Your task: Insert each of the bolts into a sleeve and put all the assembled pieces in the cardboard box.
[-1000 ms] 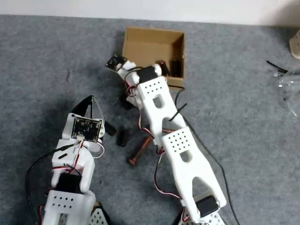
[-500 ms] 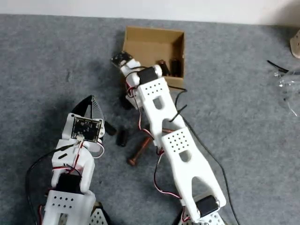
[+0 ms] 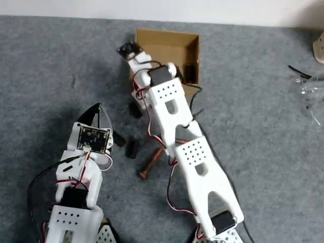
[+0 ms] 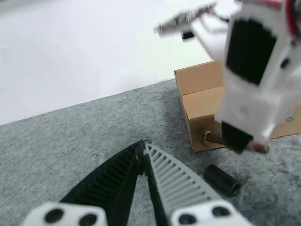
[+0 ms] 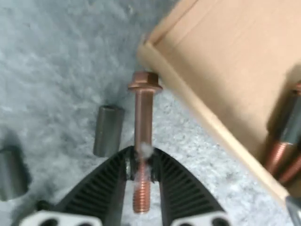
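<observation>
- Right gripper (image 5: 141, 162) was clamped on a copper bolt (image 5: 143, 110) — fingers pinched the threaded shank, and the hex head pointed away from the gripper.
- The held bolt's shank was bare. Its head hung just beside the outer wall of the cardboard box (image 3: 167, 34), near a corner, outside the box and over the grey tabletop (image 3: 263, 101).
- A dark sleeve (image 5: 108, 131) lay on its side on the tabletop just beside the held bolt, roughly parallel to it and not touching.
- Left gripper (image 4: 143, 147) was closed with its tips together and nothing between them. It sat well above the tabletop, well apart from the box, pointing toward it.
- In the high view, a loose bolt (image 3: 151, 163) lay flat on the tabletop between the two arms, partly under the right arm.
- Another sleeve (image 3: 132, 148) lay near the loose bolt, apart from it, on the left arm's side.
- Assembled pieces (image 3: 190, 73) lay inside the box against one wall — copper threaded ends showed out of dark sleeves in the right wrist view. Their count could not be told.
</observation>
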Robot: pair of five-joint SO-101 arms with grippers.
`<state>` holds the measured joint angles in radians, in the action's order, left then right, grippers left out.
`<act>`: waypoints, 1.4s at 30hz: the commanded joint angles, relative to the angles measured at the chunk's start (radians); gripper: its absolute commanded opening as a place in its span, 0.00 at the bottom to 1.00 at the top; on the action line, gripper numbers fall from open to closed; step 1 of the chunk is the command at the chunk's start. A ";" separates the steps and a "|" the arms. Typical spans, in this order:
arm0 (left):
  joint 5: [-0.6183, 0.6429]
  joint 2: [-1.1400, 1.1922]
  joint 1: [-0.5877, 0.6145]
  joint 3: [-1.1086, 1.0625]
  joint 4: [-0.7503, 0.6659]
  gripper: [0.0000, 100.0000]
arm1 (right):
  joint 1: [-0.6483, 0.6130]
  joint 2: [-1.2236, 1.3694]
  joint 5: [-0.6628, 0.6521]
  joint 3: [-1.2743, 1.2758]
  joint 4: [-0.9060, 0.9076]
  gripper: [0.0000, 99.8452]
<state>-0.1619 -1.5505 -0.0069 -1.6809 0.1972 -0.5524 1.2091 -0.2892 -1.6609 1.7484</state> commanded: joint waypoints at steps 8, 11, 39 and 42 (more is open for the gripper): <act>0.011 0.002 0.007 -0.012 -0.021 0.01 | -0.053 -0.239 0.167 -0.104 0.019 0.00; 0.011 0.002 0.007 -0.012 -0.021 0.01 | -0.061 -0.289 0.164 -0.104 0.019 0.00; 0.011 0.002 0.007 -0.021 -0.048 0.01 | 0.007 -1.397 0.098 1.017 0.013 0.00; 0.011 0.002 0.008 -0.021 -0.048 0.01 | 0.007 -1.547 0.098 1.205 0.007 0.00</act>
<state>-0.1619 -1.5505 -0.0069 -1.6809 0.1726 -0.5600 -0.1657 -0.1803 -0.5976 1.7530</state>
